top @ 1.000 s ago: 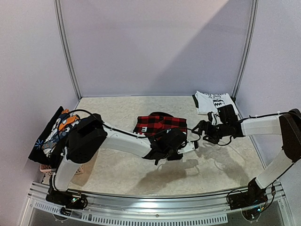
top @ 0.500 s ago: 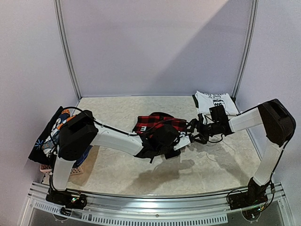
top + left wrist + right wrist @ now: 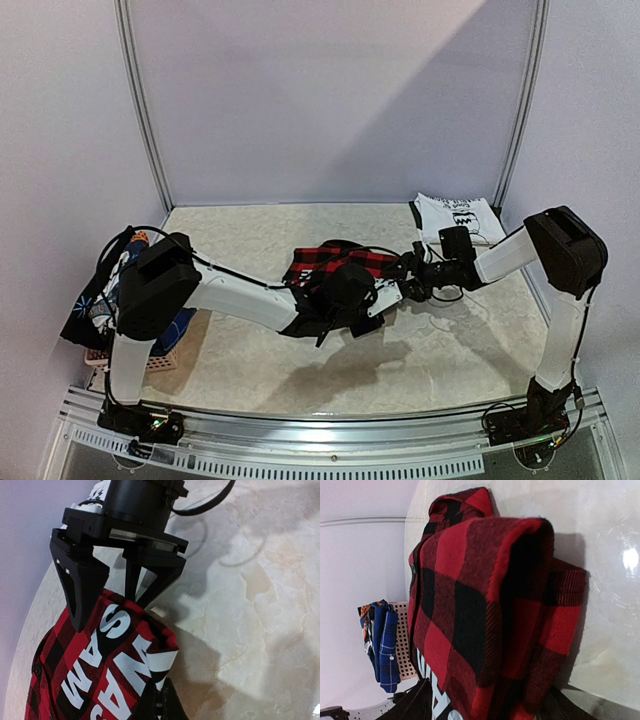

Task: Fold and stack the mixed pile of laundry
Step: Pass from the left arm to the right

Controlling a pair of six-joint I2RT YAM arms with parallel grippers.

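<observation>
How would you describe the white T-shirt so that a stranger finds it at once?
Look at the beige marbled table, then its far right corner by the metal post. The white T-shirt lies there flat, folded, on top of a dark folded piece. It is the only white piece, with a dark print; the shirt in the middle is red-black plaid, the left pile dark, blue and orange.
</observation>
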